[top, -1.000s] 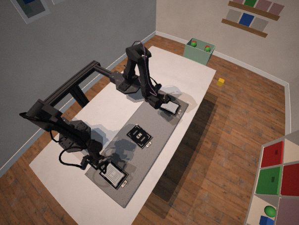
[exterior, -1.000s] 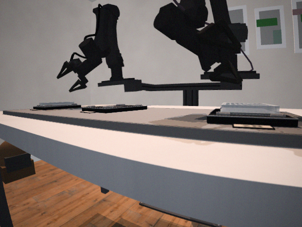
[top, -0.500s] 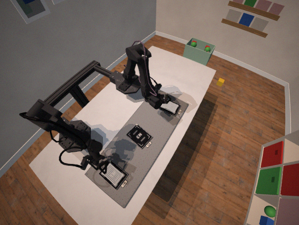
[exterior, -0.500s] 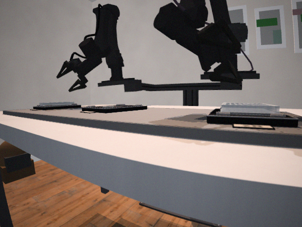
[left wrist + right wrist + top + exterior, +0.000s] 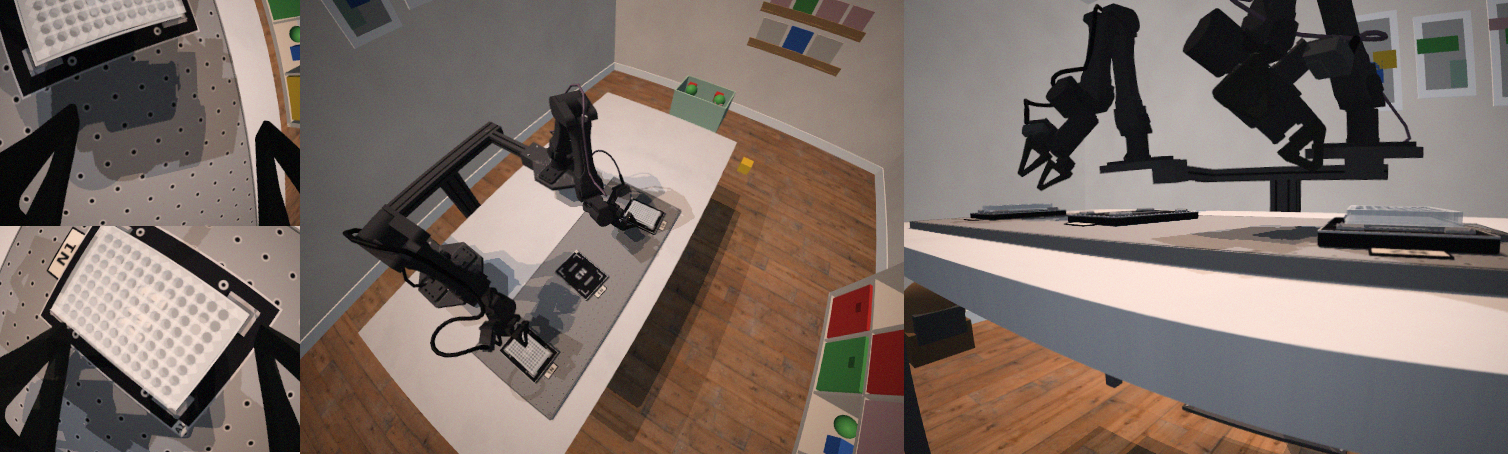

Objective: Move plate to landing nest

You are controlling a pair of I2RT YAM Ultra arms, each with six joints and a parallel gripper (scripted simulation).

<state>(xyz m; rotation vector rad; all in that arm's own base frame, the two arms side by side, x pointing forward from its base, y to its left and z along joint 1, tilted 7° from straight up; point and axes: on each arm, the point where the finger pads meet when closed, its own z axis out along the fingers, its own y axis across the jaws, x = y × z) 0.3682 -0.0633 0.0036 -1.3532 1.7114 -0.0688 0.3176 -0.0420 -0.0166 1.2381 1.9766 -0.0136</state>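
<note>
Wooden floor, grey walls, white table (image 5: 620, 120) (image 5: 1204, 310), grey perforated deck (image 5: 620, 270) (image 5: 1184, 250) (image 5: 145, 200) (image 5: 250, 266), both end effectors (image 5: 627, 218) (image 5: 524, 336) (image 5: 1302, 159) (image 5: 1031, 181) (image 5: 170, 115) (image 5: 162, 331) wide open, empty.

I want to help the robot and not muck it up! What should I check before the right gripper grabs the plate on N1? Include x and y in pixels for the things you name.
1. Right gripper (image 5: 523, 339) (image 5: 1031, 182) (image 5: 161, 333) open: ok.
2. Plate (image 5: 530, 353) (image 5: 1018, 207) (image 5: 150, 316) sitting on N1 (image 5: 547, 367) (image 5: 1018, 215) (image 5: 265, 312): ok.
3. Its label says M06: cannot tell, no label readable.
4. Right fingers down beside that plate: not ok, they're above it.
5. N3 (image 5: 581, 274) (image 5: 1134, 218) free of plates: ok.
6. Other plate (image 5: 644, 214) (image 5: 1404, 217) (image 5: 100, 25) on N2 (image 5: 645, 229) (image 5: 1404, 241) (image 5: 110, 53): ok.
</note>
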